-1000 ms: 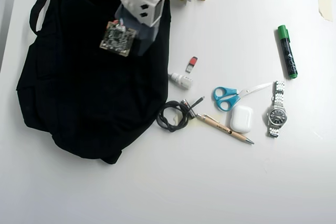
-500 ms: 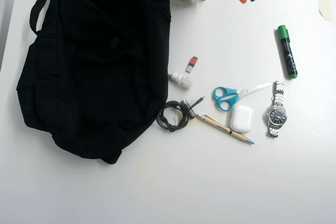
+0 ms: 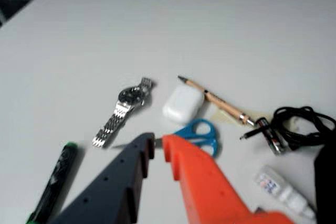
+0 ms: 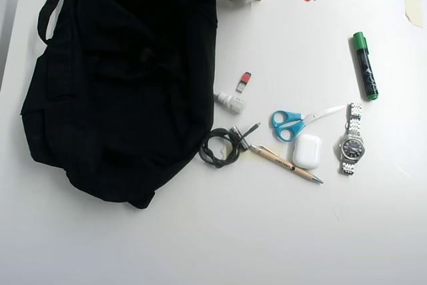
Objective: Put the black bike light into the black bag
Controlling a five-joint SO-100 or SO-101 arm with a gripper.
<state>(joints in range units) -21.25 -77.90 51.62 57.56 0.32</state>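
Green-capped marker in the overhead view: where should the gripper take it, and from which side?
Mid-barrel of the green-capped marker, coming straight down from above, with the fingers closing across its narrow width. It lies flat and alone, its length running roughly up-down in the overhead view, with bare table on either side.

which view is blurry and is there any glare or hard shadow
Wrist view: soft and out of focus throughout, the watch smeared. Overhead view: sharp, evenly lit, faint shadows, no glare, though the black bag reads as a featureless dark mass.
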